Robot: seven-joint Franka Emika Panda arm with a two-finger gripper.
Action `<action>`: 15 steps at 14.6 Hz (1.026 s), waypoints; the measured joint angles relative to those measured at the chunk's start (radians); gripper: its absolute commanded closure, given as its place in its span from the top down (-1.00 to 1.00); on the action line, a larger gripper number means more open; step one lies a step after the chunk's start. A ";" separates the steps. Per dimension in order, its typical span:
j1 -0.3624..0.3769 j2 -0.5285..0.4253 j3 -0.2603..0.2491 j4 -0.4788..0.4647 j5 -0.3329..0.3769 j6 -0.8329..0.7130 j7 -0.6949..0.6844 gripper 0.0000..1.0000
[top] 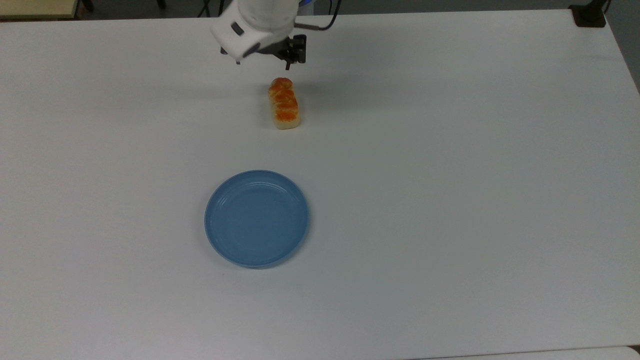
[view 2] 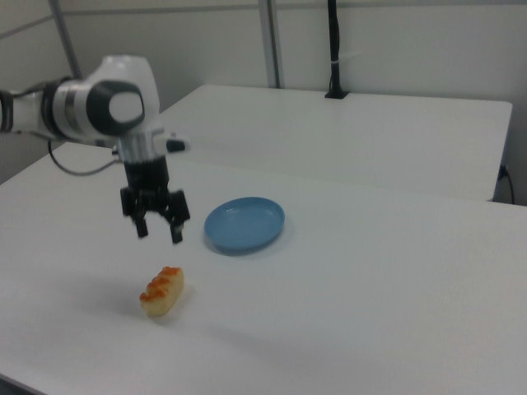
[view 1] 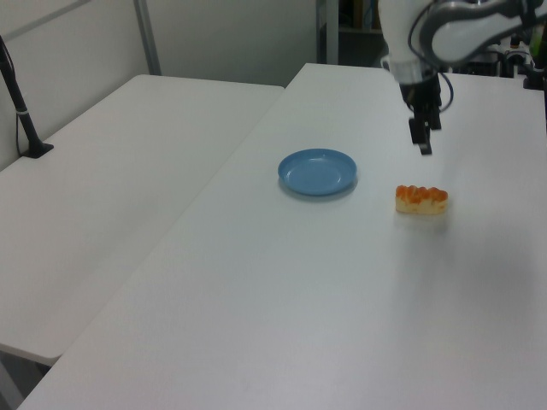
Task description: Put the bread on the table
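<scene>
The bread (top: 284,103) lies flat on the white bench (top: 450,175), glossy orange-brown top facing up and pale cream sides showing along its lower edge. In the top view its long axis runs nearly up and down the picture, with the near end tipped slightly toward the top view's right. Nothing touches the bread; it rests on the bare bench surface.

The claw (view 2: 156,231) hangs in the air above the bread, clear of it. In the right view the two dark fingers (view 2: 175,231) are spread apart with an empty gap between them, and they grip nothing. In the left view the claw (view 1: 423,141) points downward, higher in the picture than the bread (view 1: 421,200) and apart from it. In the top view the claw (top: 292,56) sits just above the far end of the bread, below the white wrist housing of the arm (top: 252,22).

The blue plate (top: 257,218) stands on the bench, well apart from the bread (closer to the camera in the top view, and slightly toward the top view's left). Its dish is bare. In the right view the blue plate (view 2: 244,224) lies beyond the bread (view 2: 162,290), toward the right view's right.

A second white table (view 1: 111,162) adjoins the bench on the left view's left.
</scene>
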 measured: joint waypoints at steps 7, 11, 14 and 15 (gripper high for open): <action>-0.096 -0.047 -0.011 0.266 0.046 -0.080 0.000 1.00; -0.159 -0.071 -0.014 0.336 0.070 -0.101 -0.042 1.00; -0.160 -0.069 -0.014 0.336 0.070 -0.074 -0.168 1.00; -0.160 -0.068 -0.014 0.336 0.067 -0.066 -0.186 1.00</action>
